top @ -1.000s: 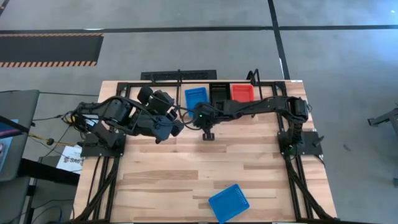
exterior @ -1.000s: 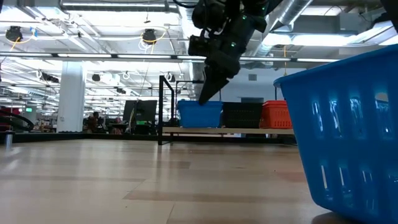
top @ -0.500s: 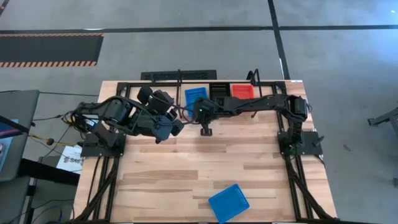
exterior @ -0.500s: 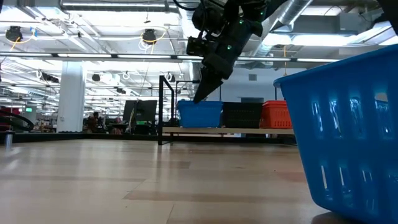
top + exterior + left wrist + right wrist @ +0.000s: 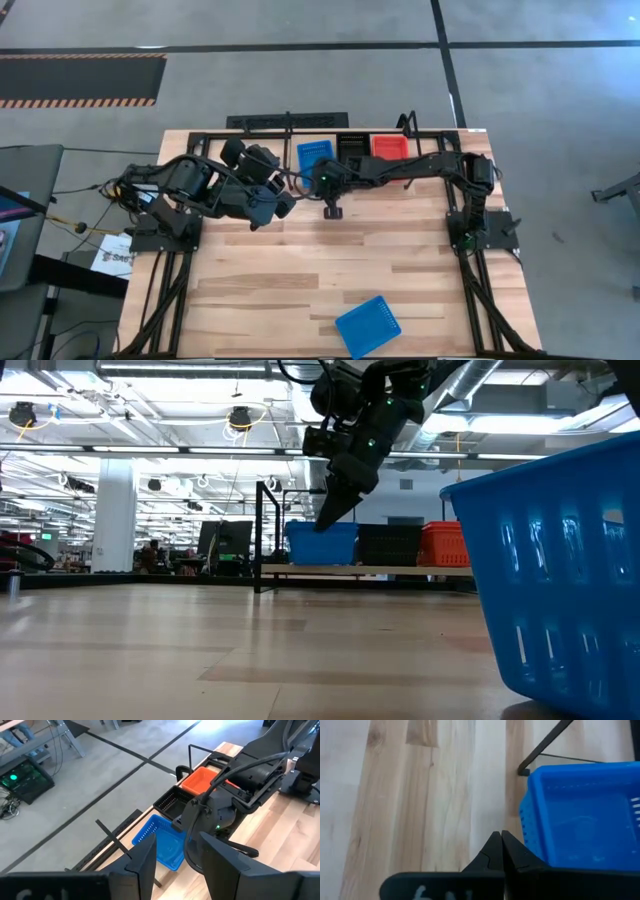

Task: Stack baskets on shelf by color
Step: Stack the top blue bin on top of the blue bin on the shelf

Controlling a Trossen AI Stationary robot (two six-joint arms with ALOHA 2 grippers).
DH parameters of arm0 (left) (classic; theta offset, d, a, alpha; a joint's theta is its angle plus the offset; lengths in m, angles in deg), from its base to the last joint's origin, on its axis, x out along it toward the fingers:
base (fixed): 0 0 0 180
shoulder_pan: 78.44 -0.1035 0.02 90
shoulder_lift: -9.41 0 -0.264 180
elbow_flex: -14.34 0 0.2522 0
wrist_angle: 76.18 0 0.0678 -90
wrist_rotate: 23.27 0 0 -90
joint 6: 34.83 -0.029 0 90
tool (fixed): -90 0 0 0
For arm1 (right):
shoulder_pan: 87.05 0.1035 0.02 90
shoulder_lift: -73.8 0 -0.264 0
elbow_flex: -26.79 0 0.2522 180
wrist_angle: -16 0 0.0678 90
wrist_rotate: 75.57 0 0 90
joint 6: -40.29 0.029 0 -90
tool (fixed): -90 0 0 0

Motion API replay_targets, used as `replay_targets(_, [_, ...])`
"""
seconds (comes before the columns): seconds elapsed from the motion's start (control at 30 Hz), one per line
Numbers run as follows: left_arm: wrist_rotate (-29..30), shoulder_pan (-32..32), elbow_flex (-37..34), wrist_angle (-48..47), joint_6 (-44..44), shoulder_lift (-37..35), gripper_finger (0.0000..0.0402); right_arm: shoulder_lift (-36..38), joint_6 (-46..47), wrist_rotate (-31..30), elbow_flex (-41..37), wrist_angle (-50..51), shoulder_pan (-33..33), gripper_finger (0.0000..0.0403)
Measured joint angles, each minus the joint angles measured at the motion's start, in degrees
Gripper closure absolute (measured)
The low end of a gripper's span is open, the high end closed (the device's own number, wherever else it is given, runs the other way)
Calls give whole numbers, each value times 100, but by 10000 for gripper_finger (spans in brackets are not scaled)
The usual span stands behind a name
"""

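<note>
Along the top centre of the high view, blue (image 5: 315,153), black (image 5: 351,148) and red-orange (image 5: 389,147) baskets sat side by side on the shelf (image 5: 290,122). Just below the blue one hung the right gripper (image 5: 331,211), fingers pressed together, holding nothing. At centre left the left gripper (image 5: 284,205) waited, fingers apart and empty. Another blue basket (image 5: 368,325) lay at bottom centre.

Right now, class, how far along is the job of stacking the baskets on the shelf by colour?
Done: blue, black and red-orange baskets sit side by side on the shelf. In hand: nothing; the right gripper hangs shut and empty by the blue ones, and the left gripper waits open nearby. Left: one blue basket lies alone at the table's near edge.
</note>
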Motion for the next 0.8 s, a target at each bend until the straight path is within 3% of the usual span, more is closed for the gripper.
replay_targets(0.8, [4,2,0,0,9,0,270,0,-29,-162,7,-744,-592,402])
